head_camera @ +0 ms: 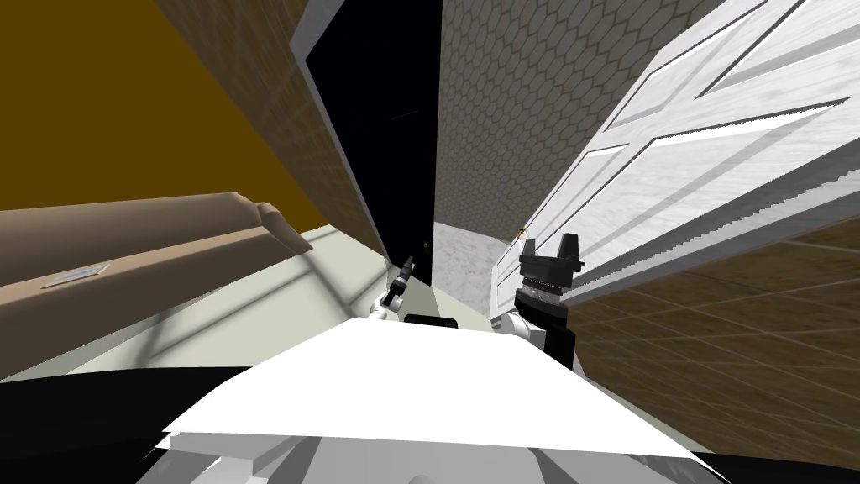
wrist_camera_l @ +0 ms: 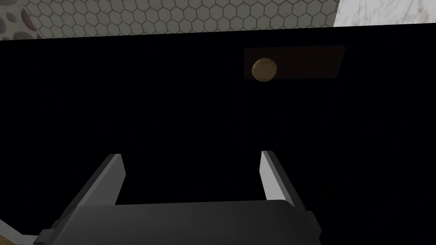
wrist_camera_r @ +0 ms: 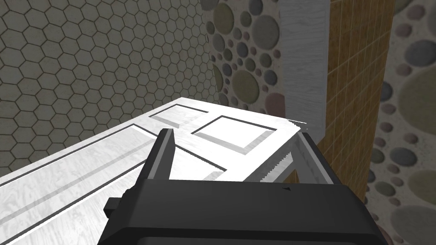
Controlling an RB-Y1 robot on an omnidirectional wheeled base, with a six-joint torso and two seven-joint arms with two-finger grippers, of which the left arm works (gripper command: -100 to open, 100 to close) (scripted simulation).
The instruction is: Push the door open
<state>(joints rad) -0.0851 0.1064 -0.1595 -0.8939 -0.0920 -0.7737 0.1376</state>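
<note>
- The right gripper point(wrist_camera_r: 236, 134) showed its two fingers point(wrist_camera_r: 164, 155) spread wide with nothing held, the hinge-side edge of the white panelled door point(wrist_camera_r: 106, 166) lying between them.
- From the head camera, the same right gripper point(head_camera: 550, 245) sat low against the door point(head_camera: 689, 151), which stood on the robot's right, angled away from the doorway. Whether the fingers touched the panel could not be told.
- The left gripper point(wrist_camera_l: 190, 155) was also open, its fingers point(wrist_camera_l: 272, 174) about a third of the frame apart and grasping nothing.
- The head camera placed the left gripper point(head_camera: 408, 267) small and low at the foot of the doorway, left of the right arm and well apart from the door.
- Ahead of the left fingers hung a round brown knob point(wrist_camera_l: 264, 69) on a dark plate point(wrist_camera_l: 306, 64), set against a black area point(wrist_camera_l: 127, 106). Neither finger reached it.
- A pale floor point(head_camera: 277, 286) ran off to the robot's left, where a long brown piece of furniture point(head_camera: 126, 244) lay.
- The black area point(head_camera: 386, 126) filled the gap of the doorway between a brown tiled wall point(head_camera: 336, 168) and a grey hexagon-tiled wall.
- Beyond the door rose a grey hexagon-tiled wall point(wrist_camera_r: 85, 64), seen too by the head camera point(head_camera: 521, 109).
- Farthest off stood a pebble-patterned wall point(wrist_camera_r: 242, 55), next to a strip of orange-brown tiles point(wrist_camera_r: 353, 85).
</note>
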